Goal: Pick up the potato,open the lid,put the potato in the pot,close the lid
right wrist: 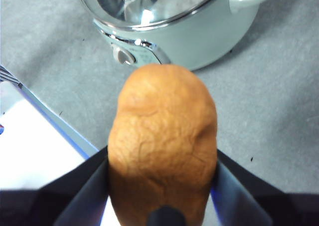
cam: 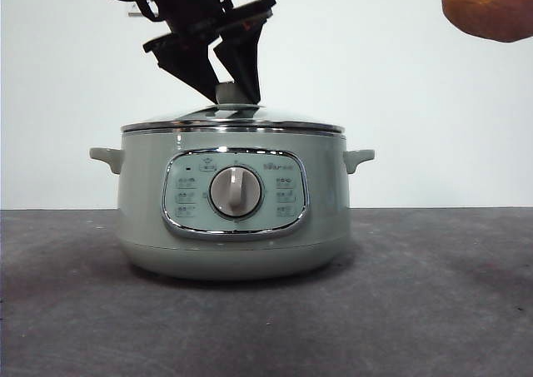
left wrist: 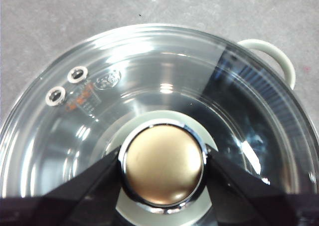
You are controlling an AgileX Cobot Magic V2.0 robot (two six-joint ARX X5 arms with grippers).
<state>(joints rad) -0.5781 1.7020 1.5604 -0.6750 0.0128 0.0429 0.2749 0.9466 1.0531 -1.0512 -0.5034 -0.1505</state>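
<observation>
Sitting on the dark grey table (cam: 450, 310) is the pot (cam: 233, 219), pale green, chrome-framed control panel (cam: 235, 194) w/ grey dial (cam: 236, 191) facing the front cam, small side handle (cam: 107, 158) at each end. Lid (cam: 233, 121) is on the pot, rim seated all round as far as front view shows; glass dome, chrome edge.

Left gripper (cam: 226, 90) comes down from upper left of front view, tilted, both black jaws reaching to the lid's knob (cam: 226, 92). In left wrist view the knob (left wrist: 162, 164) sits between the two jaws, one jaw touching each side; jaws closed in to knob width & gripping it. Knob top looks tan/gold in that view, chrome ring round it. Through the lid (left wrist: 149, 76) glass: two small round fittings (left wrist: 66, 85) and a pot handle (left wrist: 274, 59) beyond the rim.

Right gripper (right wrist: 162, 186) has the potato (right wrist: 163, 146) clamped between its jaws, one jaw on each flank, jaws spread approx. to potato width. Potato is orange-brown, skin finely cracked, held up off the table. Pot (right wrist: 199, 31) lies beyond it in right wrist view, well apart. In front view only part of the potato (cam: 491, 7) shows, at the top right corner, higher than the lid & off to the pot's side.
</observation>
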